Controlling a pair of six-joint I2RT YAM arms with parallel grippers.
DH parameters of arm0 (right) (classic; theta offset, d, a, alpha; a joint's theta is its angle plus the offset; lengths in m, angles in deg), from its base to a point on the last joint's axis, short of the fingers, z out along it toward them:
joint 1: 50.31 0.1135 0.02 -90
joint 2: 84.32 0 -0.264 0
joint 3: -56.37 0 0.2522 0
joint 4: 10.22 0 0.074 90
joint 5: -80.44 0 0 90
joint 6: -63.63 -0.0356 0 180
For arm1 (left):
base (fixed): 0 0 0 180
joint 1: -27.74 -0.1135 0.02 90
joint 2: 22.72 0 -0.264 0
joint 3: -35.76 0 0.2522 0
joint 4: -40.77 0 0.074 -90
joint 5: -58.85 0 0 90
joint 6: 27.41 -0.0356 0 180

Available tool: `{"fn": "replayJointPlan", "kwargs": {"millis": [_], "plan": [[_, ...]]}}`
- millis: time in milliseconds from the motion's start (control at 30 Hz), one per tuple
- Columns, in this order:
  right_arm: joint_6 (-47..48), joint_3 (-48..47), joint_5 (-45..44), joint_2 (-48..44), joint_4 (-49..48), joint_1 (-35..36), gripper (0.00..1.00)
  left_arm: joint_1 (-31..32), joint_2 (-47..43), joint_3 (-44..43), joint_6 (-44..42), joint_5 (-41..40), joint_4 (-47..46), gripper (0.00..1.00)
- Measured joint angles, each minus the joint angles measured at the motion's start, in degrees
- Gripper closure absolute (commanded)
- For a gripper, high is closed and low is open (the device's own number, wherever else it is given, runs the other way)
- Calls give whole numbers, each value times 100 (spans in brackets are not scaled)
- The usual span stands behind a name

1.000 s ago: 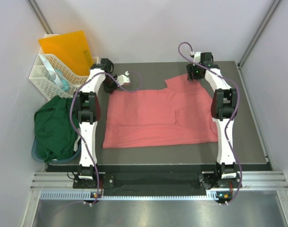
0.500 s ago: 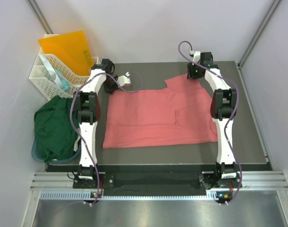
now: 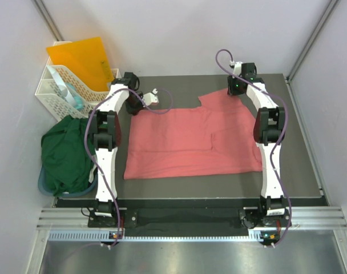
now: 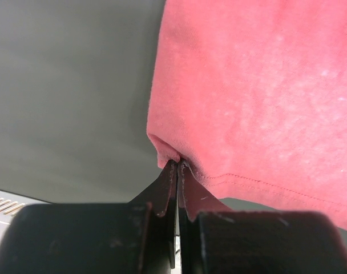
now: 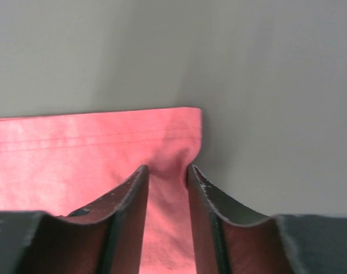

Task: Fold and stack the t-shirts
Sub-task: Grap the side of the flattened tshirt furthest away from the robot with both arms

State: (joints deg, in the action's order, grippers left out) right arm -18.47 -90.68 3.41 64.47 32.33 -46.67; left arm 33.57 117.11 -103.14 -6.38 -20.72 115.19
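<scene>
The salmon-pink t-shirt (image 3: pixel 190 140) lies spread flat on the dark table (image 3: pixel 293 160), one part folded over at its right. My left gripper (image 3: pixel 133 107) is at the shirt's far left corner. In the left wrist view the left gripper (image 4: pixel 178 163) is shut on that hemmed corner of the pink t-shirt (image 4: pixel 247 85). My right gripper (image 3: pixel 235 92) is at the far right corner. There the right gripper (image 5: pixel 166 168) straddles the pink t-shirt (image 5: pixel 76 148) with a narrow gap, and cloth puckers between the tips. The dark green t-shirt (image 3: pixel 65 154) lies heaped off the table's left side.
A white plastic basket (image 3: pixel 55 91) holding an orange folder (image 3: pixel 82 60) stands at the back left, close to the left arm. Bare dark table (image 5: pixel 265 57) lies beyond the shirt's far edge. Grey walls close in at the left, right and back.
Hardly anything differs. Both grippers stay at the shirt's far corners, with only a slight shift of the left arm's wrist and cable.
</scene>
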Motion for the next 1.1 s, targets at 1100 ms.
{"fn": "replayJointPlan", "kwargs": {"millis": [1100], "plan": [[155,0,-745,0,-48,9,100,146,-308,588,210,-302,-450,100]]}}
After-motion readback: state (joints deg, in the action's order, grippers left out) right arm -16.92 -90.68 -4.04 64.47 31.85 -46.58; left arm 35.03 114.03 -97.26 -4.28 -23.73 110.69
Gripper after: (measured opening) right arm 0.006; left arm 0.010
